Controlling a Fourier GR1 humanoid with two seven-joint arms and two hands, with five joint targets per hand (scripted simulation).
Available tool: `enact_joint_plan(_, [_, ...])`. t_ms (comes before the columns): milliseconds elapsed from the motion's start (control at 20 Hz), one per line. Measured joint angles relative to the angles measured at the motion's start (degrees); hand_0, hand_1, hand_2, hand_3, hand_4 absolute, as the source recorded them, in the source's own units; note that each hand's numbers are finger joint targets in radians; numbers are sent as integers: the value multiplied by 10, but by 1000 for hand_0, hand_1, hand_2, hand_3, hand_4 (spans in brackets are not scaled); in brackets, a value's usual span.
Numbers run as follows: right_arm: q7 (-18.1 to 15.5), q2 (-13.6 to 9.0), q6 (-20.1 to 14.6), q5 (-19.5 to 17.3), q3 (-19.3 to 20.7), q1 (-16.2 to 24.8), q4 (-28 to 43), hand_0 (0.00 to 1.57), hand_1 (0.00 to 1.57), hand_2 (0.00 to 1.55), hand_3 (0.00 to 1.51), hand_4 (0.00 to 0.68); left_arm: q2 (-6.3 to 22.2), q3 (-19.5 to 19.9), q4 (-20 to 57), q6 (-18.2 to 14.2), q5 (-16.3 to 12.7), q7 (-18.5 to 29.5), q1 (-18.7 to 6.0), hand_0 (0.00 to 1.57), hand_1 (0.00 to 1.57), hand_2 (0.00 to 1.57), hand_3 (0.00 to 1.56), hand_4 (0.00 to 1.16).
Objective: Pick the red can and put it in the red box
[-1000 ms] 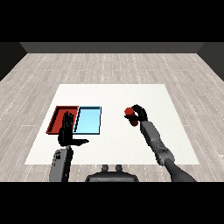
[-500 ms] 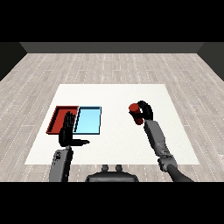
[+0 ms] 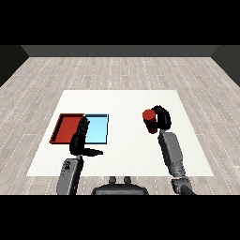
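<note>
Red can [image 3: 149,120] held in right hand [image 3: 161,119], fingers curled round it from the right side; can roughly upright, top disc facing up-left. Can sits right of centre over the white tabletop [image 3: 126,101]; whether lifted clear or touching the surface can't be told from this angle. Right forearm [image 3: 172,152] runs up from lower right to the wrist.

Left hand [image 3: 79,139] held flat, fingers straight and together, thumb sticking out to the right; holding nothing. Hangs over the near edges of both trays, covering part of the boundary btwn them.

Red box [image 3: 64,126] at left of tabletop, light blue tray [image 3: 99,127] touching it on its right side. Both look bare inside, as far as visible past the left hand.

Step in hand, by judgement: grasp done, carry phase just starting or about to. Can well apart from red box, w/ blue tray lying between.

Next move needs: carry can leftward across the tabletop, high enough to clear tray rims, pass fully over the blue tray, stop only once above the red one. Then lower, open fingers.

Risks: releasing early puts can in wrong tray. Left hand sits close to the drop zone, so possible clash w/ incoming right arm unless pulled back. Long cross-body reach for the right arm.
</note>
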State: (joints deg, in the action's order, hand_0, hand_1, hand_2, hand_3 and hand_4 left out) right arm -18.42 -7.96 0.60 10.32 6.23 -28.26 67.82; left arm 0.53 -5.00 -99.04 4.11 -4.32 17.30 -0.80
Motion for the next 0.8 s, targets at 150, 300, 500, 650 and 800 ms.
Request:
enact_joint_plan(150, [16,41,-72,-15,-65,13,50,1440,1440,1405,1382,628,-2,-21,-9,-14,15,-24,-6,0,0,0,0,0])
enact_joint_plan(300, [21,61,-143,-20,-137,23,82,1442,1442,1415,1383,634,-3,-52,4,-41,30,-41,-24,0,0,0,0,0])
enact_joint_plan(500, [34,72,-191,-29,-192,47,142,1435,1435,1423,1401,634,-5,-85,37,-76,38,-51,-53,0,0,0,0,0])
enact_joint_plan(650, [33,76,-218,-29,-222,49,160,1446,1446,1427,1395,611,-5,-109,64,-101,39,-53,-70,0,0,0,0,0])
enact_joint_plan(800, [41,74,-221,-34,-234,59,186,1443,1443,1431,1397,616,-5,-143,85,-138,33,-65,-93,0,0,0,0,0])
